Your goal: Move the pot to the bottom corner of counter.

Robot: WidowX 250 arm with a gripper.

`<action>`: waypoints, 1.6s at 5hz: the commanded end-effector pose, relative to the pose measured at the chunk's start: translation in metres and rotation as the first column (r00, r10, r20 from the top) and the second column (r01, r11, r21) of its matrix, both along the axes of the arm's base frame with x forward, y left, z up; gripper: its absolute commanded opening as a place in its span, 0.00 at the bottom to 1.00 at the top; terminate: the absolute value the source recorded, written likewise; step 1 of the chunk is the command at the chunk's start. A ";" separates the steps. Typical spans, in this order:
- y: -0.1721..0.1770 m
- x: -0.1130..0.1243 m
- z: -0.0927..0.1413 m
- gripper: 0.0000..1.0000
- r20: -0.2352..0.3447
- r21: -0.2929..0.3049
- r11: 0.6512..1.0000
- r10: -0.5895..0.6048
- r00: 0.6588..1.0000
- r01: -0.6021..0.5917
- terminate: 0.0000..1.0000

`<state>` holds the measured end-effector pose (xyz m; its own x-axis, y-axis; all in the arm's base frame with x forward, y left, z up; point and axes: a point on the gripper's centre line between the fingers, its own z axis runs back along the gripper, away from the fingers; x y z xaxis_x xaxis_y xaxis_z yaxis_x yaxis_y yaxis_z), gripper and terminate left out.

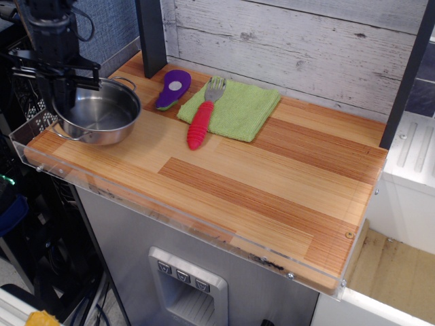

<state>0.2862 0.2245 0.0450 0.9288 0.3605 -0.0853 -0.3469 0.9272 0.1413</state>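
1. Claw (62, 88) is hanging straight down over the left end of the counter (272, 197), its black fingers reaching to the far-left rim of the pot (96, 115); it looks to be pinching that rim, though the fingertips are merging with the dark clutter behind, so I cannot tell whether they are truly pressing together on the metal or parting.
2. Gripping at the rim rather than at a wire handle is likely giving a firm, thin edge to clamp and keeping the bowl level under the arm.
3. Pot is sitting, or very nearly sitting, on the wood at the left corner of the counter, close to the clear acrylic edge (136, 200), with one loop handle pointing toward the wall and the other toward the front.
4. Whether its base is resting fully on the planks is hard to judge; it appears level and low, so the task looks close to done, pending release.
5. Further right, well apart from the pot, a purple utensil (173, 88) is lying just beside a green cloth (238, 109).
6. Red-handled fork (202, 119) is lying with its tines on the cloth's left edge and its handle on bare wood, clear of the pot's spot.
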 end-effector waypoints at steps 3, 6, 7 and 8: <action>-0.010 0.015 -0.006 1.00 -0.033 0.031 0.999 -0.015 0.999 0.016 0.00; -0.027 0.013 0.063 1.00 0.081 0.101 0.993 -0.065 0.995 0.057 0.00; -0.022 -0.002 0.112 1.00 0.165 0.136 0.987 -0.107 0.980 0.085 0.00; -0.038 0.010 0.143 1.00 0.177 0.102 0.962 -0.267 0.947 0.252 0.00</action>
<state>0.3059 0.1909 0.1610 0.9920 0.1127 0.0561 -0.1197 0.9825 0.1427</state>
